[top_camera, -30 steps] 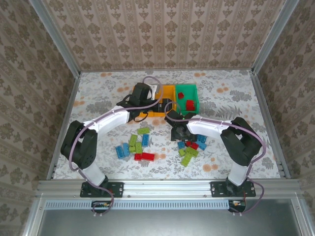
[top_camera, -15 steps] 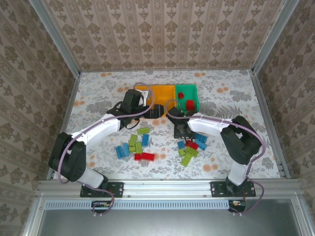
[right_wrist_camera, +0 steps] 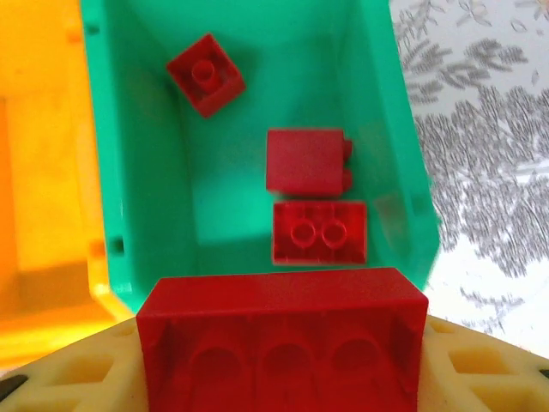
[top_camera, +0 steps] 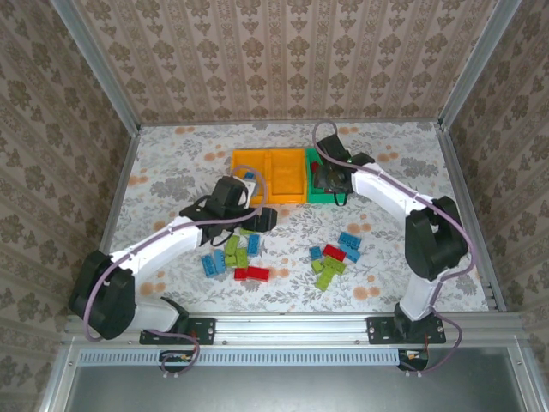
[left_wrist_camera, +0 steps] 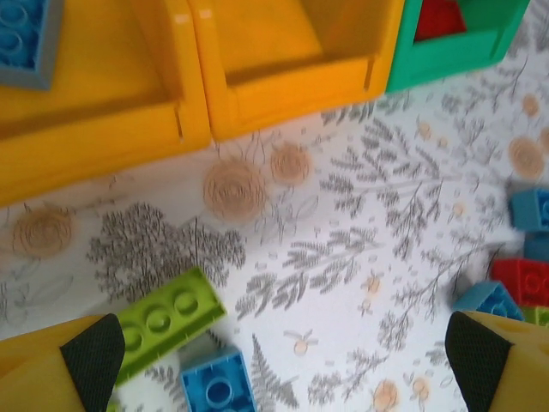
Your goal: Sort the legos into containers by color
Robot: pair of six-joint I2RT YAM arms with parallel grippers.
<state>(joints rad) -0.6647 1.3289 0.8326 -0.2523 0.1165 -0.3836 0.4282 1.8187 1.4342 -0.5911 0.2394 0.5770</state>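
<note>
Your right pincer [top_camera: 328, 176] is clamped on a red brick [right_wrist_camera: 281, 339], held crosswise between its two pale fingers. It hangs right over the near end of the green bin [right_wrist_camera: 129, 146]. I judge that bin to be the home for reds, because three red legos [right_wrist_camera: 306, 160] already lie on its floor just ahead of the pincer, so you look set for a drop. Ease the fingers apart only once the brick is well inside the rim, as a release this close to the near wall could tip it out onto the table [left_wrist_camera: 343, 215]. Your left pincer [left_wrist_camera: 283, 356] is spread wide and holds nothing, and it hovers low over the loose pieces. A lime brick [left_wrist_camera: 167, 318] lies just inside one fingertip with a blue brick [left_wrist_camera: 219, 386] tucked against it. That suggests you are lining up the next pick, with the two orange bins [left_wrist_camera: 283, 77] waiting straight ahead of the pincer and a blue lego [left_wrist_camera: 26, 39] already in the outer one. The held brick is glossy, hard plastic, longer than the small ones below it, and the face turned to the wrist camera shows three arched hollows. The unsorted legos [top_camera: 334, 257], in red, blue and lime, lie scattered behind the right pincer, back toward the arm bases.
</note>
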